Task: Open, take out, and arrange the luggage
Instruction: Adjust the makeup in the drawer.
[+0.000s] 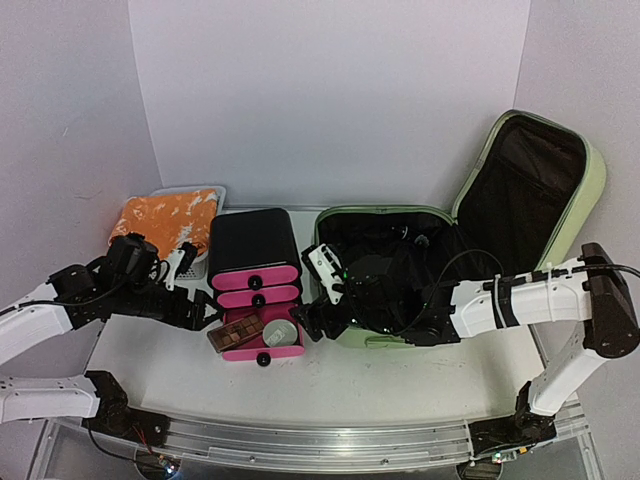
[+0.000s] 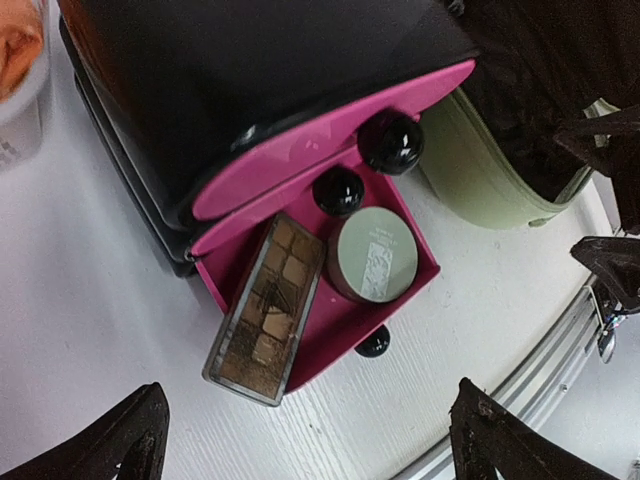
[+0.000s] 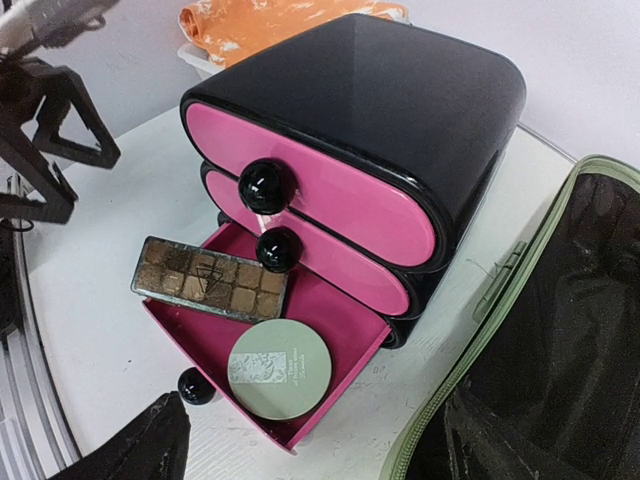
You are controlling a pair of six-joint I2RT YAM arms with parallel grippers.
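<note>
Two claws in view, both spread wide, neither pinching anything. My left claw (image 2: 308, 392) hovers over the white table (image 1: 150, 360), and nothing sits between its dark fingers (image 2: 128, 440). Just ahead of it is the small black plastic drawer box with pink fronts (image 1: 250, 240), its bottom pink drawer (image 2: 345, 330) pulled out. Inside the drawer lie a long brown eyeshadow palette in a clear case (image 2: 265, 310) and, beside it, a round pale-green compact (image 2: 373, 262). The palette sits tilted, one end over the drawer rim.

My right claw (image 1: 312, 320) hangs on the other side of that drawer, close to it but not touching. Its fingers (image 2: 605, 265) show in the left wrist view, well apart.

Task thing: the large light-green hard-shell luggage (image 1: 592, 180) is right behind and beside the right claw, just past the drawer box from the left claw. It lies flat and open, lid tipped up by the right wall, black fabric lining showing. What's inside is too dark to make out.

Far side of the left claw: a white perforated plastic basket (image 1: 193, 268) holding an orange cloth (image 1: 165, 215).
</note>
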